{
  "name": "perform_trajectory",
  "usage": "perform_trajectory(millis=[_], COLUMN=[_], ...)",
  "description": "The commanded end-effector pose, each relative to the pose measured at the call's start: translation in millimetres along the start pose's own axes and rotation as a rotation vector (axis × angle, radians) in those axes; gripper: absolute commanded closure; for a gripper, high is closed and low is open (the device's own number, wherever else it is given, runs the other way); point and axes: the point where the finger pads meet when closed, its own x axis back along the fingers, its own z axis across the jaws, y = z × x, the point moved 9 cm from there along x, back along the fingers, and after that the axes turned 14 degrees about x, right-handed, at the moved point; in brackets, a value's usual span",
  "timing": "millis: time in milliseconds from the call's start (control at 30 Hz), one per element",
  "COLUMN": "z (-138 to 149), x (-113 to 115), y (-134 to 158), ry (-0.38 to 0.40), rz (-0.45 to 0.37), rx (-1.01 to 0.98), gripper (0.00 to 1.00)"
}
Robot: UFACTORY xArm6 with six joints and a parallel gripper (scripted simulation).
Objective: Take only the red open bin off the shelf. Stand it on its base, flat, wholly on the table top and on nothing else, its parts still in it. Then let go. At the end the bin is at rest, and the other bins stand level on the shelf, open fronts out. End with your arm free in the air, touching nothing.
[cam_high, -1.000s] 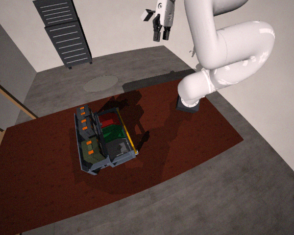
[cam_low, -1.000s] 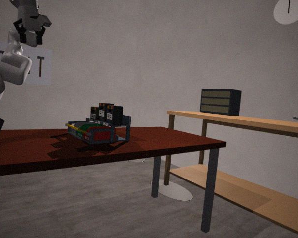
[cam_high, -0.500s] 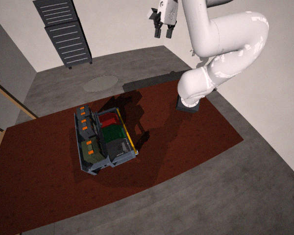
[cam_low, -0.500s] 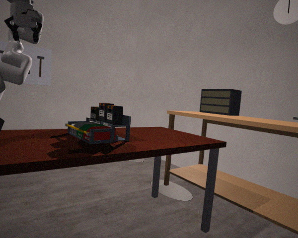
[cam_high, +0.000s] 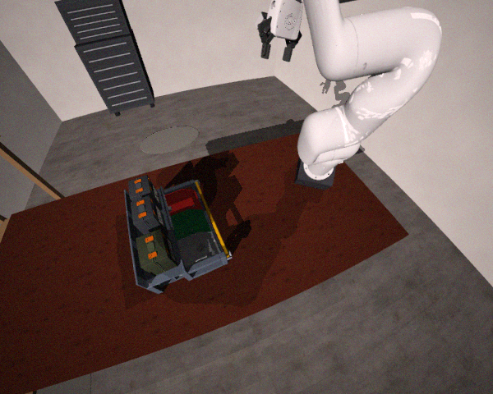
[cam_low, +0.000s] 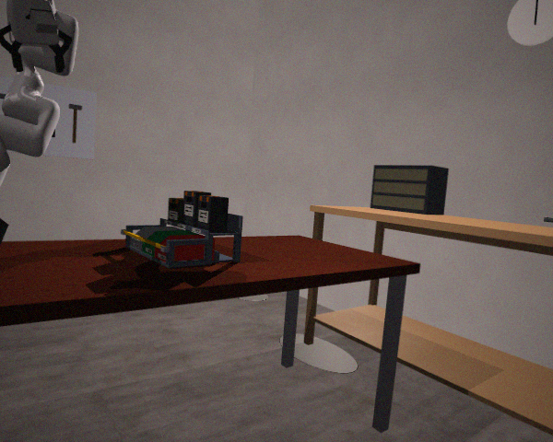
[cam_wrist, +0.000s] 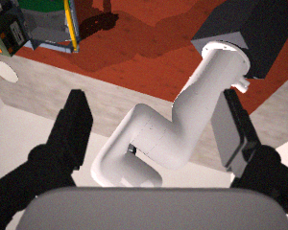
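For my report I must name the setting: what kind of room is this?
Probably a workshop: a wooden workbench carries a small drawer unit, hammers hang on a wall board, and a tall drawer cabinet stands in the corner.

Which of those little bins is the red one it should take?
On the dark red table stands a small grey-blue shelf. Its lower row holds three open bins behind a yellow bar. The red bin is the end one, beside the green bin.

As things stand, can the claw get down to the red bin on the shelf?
Probably yes. The claw is open, empty and high above the table; nothing stands between it and the red bin, whose open front faces the arm.
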Motion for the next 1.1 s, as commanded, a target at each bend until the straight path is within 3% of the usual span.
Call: perform_trajectory(millis=[0,333,500,900,1067], z=[30,30,77,77,123], x=[8,8,19,19,30], y=[-11,-11,-27,-27,-43], ry=[-0.026,-0.026,-0.066,-0.066,-0.106], rz=[0.015,0.015,0.04,0.04,0.066], rx=[-0.159,-0.159,-0.411,-0.411,-0.662], gripper=[0.0,0.0,0.0,0.0,0.0])
